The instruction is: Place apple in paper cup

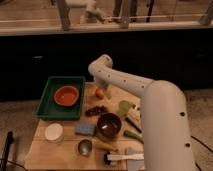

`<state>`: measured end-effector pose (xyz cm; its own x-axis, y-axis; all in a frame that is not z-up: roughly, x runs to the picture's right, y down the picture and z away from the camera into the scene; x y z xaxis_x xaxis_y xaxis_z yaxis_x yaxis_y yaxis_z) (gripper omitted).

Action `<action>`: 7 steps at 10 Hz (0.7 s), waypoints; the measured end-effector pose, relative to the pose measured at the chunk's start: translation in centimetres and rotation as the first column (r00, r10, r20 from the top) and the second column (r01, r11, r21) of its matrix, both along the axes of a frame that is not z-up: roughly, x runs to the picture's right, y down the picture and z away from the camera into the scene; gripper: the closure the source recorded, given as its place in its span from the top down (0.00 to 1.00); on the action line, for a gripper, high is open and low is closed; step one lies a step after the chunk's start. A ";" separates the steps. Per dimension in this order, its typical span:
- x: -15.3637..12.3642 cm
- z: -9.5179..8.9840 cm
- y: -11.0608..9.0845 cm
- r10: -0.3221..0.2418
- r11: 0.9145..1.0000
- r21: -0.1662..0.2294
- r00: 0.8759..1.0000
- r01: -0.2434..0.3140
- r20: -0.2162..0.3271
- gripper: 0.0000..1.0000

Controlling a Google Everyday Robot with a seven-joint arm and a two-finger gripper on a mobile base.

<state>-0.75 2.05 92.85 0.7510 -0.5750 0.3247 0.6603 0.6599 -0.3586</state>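
Note:
The apple (99, 93) is a small orange-red fruit on the wooden table, just right of the green tray. The arm reaches in from the right, bends at the far side of the table and comes down on the apple. The gripper (103, 87) is right above the apple, at its far side, and partly covers it. I cannot tell whether it touches the apple. The paper cup (53, 132) is short and white and stands upright and empty near the table's front left, well away from the gripper.
A green tray (51, 90) holds an orange bowl (67, 95). Dark grapes (96, 110), a dark bowl (109, 125), a blue sponge (85, 129), a metal cup (84, 147), a light green cup (124, 107) and a white utensil (125, 157) lie around.

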 end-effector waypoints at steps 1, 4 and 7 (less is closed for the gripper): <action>0.0 0.6 0.2 0.002 1.000 0.000 1.000 -0.002 0.004 0.80; -0.2 2.4 0.8 0.004 1.000 -0.015 1.000 -0.004 0.014 0.79; -0.5 4.0 1.7 0.007 0.999 -0.037 0.999 -0.006 0.035 0.54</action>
<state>-1.20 3.73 96.85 0.7426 -0.5573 0.3714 0.6684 0.6512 -0.3594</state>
